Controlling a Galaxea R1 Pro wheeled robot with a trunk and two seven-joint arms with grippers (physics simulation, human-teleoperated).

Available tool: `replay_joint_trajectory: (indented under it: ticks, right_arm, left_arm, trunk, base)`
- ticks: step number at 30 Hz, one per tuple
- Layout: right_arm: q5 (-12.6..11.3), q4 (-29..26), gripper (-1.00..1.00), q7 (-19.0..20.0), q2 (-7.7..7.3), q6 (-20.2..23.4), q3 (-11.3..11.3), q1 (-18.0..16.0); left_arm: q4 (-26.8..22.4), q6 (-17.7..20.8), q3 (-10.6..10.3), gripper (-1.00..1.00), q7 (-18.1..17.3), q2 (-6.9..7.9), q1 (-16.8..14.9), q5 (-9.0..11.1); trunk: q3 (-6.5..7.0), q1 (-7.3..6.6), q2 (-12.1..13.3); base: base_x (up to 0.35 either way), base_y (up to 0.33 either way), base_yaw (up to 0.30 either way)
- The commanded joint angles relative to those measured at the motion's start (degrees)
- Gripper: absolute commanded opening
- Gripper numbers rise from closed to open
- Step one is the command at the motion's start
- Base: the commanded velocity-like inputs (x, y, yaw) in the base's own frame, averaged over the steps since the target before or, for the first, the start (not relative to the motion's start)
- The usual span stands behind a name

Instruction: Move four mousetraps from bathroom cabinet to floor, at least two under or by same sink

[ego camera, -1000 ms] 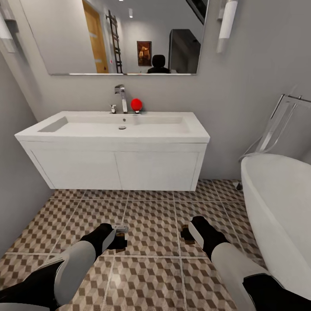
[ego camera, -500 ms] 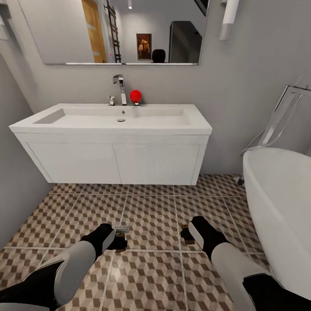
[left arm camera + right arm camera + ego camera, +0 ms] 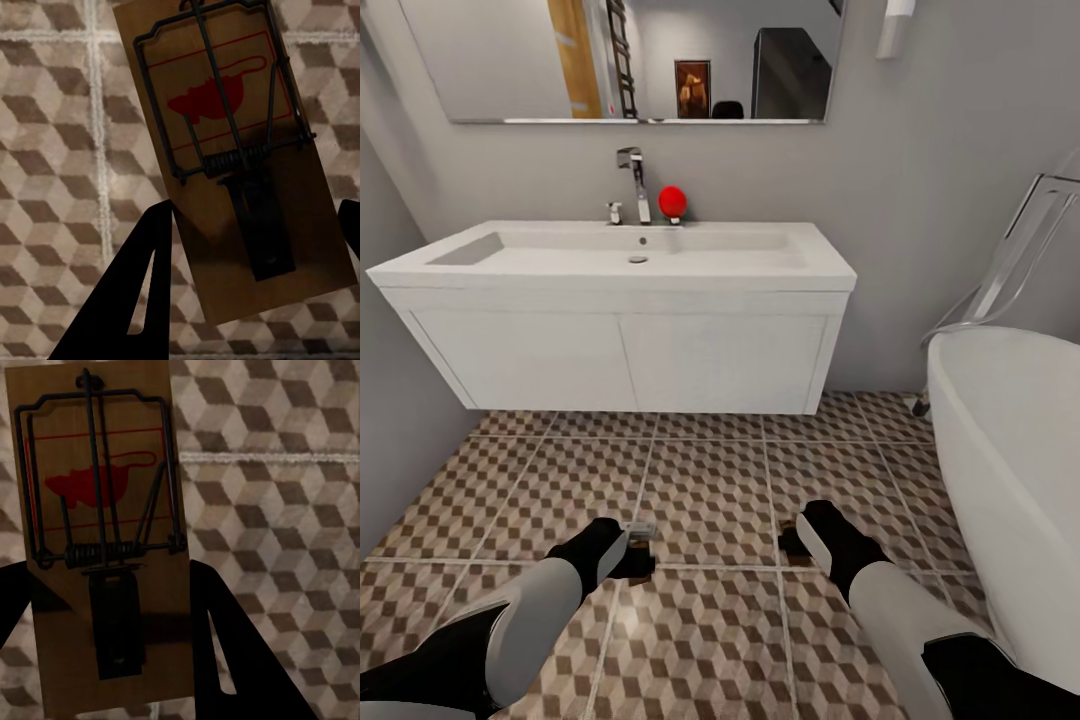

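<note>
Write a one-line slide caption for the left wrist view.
Left pincer holds a mousetrap above the cube-patterned floor tiles.

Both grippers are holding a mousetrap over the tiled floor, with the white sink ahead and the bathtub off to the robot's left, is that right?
Not quite: the bathtub is on the robot's right, as the head view shows. The rest holds: the left gripper and right gripper each grip a mousetrap over the tiled floor, with the white sink ahead.

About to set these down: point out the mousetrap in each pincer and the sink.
left pincer's mousetrap (image 3: 247, 165), left wrist view, spring coil at mid-board
right pincer's mousetrap (image 3: 101, 540), right wrist view, board by the spring
bathroom sink (image 3: 660, 262), head view, basin floor near the drain
</note>
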Motion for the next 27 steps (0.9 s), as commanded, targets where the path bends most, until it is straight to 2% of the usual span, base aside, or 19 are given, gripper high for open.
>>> replay_joint_trajectory:
  ticks: [1,27]
  right_arm:
    - [-0.8,-0.1,-1.0,-0.6,-0.03,0.2,0.4,0.0]
    - [-0.8,-0.1,-1.0,-0.6,-0.04,0.2,0.5,0.0]
  left_arm:
    - [-0.1,0.3,0.5,-1.0,0.1,-0.05,0.0,-0.3]
    - [0.2,0.2,0.5,-1.0,0.1,-0.75,0.0,-0.4]
  trunk:
    - [-0.33,0.21,-0.4]
    - [-7.46,5.92,-10.9]
  base:
    - [0.0,0.0,0.0]
    - [0.0,0.0,0.0]
